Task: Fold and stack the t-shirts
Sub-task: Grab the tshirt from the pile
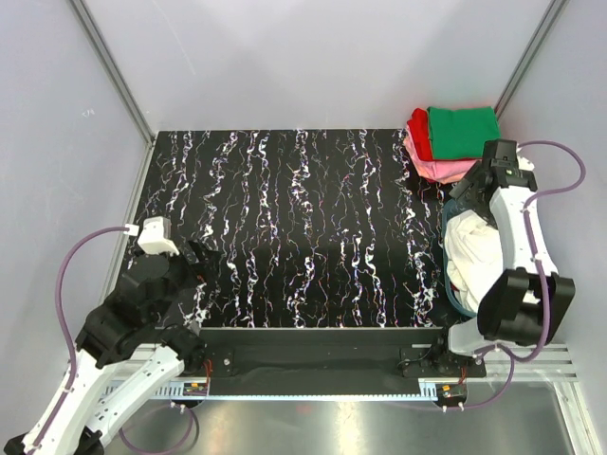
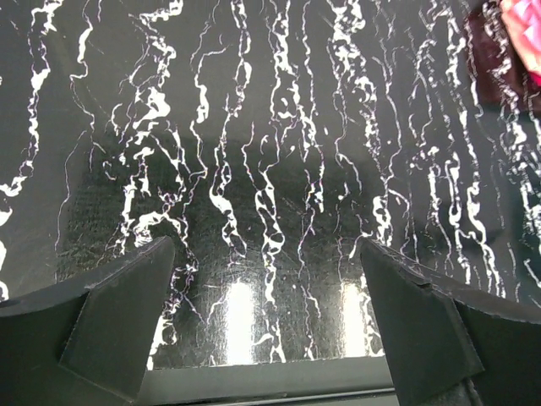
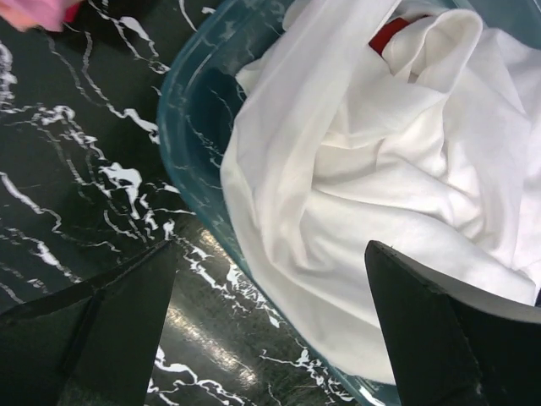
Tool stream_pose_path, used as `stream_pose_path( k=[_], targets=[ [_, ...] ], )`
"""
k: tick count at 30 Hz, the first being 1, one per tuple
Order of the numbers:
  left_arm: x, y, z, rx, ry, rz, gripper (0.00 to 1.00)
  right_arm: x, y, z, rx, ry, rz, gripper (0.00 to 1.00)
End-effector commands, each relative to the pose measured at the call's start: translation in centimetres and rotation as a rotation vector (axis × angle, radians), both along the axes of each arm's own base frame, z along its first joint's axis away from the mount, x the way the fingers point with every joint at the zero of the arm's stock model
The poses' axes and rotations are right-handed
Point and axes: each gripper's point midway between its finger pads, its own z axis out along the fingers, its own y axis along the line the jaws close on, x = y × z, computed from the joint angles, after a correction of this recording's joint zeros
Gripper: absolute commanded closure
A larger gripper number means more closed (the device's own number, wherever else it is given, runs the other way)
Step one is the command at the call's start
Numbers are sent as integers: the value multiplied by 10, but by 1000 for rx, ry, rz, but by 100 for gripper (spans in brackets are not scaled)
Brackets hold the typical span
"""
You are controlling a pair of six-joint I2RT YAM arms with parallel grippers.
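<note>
A folded stack of t-shirts lies at the table's back right: a green one [image 1: 462, 127] on top, red [image 1: 417, 133] and pink [image 1: 442, 170] beneath. A crumpled white t-shirt [image 3: 380, 169] fills the blue-grey tub [image 3: 190, 110], with a bit of red cloth [image 3: 389, 34] showing under it. My right gripper [image 3: 270, 249] hangs open above the tub's left rim, one finger over the table and one over the white cloth, holding nothing. Near the table's front left my left gripper [image 2: 264, 249] stands open over bare marble.
The black marble-patterned table [image 1: 303, 218] is walled by grey panels on three sides. The tub [image 1: 449, 284] stands at the right edge, partly under the right arm. A corner of the pink stack [image 3: 34, 13] shows beside the tub.
</note>
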Motion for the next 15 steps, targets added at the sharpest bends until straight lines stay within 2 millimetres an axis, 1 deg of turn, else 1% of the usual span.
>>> stream_pose_path(
  k=[1, 4, 5, 6, 7, 9, 10, 14, 15],
  targets=[
    [2, -3, 15, -32, -59, -11, 1, 4, -19, -4, -52, 35, -19, 0],
    [3, -4, 15, -29, -55, -16, 1, 7, -24, -24, -37, 49, -21, 0],
    [3, -4, 15, -31, -55, -15, 1, 10, -23, -36, -21, 75, -15, 0],
    [3, -4, 15, -29, -52, -15, 1, 10, -24, -43, -15, 91, -11, 0],
    [3, -4, 15, -29, -52, -17, 1, 13, -26, -54, -4, 111, -9, 3],
    [3, -3, 15, -29, -54, -12, 1, 18, -24, -61, 17, 116, 7, 9],
    [2, -3, 14, -29, -52, -12, 1, 21, -23, -66, 25, 122, 14, 15],
    [3, -2, 15, -30, -53, -5, 1, 26, -20, -74, 49, 136, 36, 21],
    [3, -2, 15, -29, -54, -2, 1, 27, -19, -76, 54, 138, 45, 24]
  ],
)
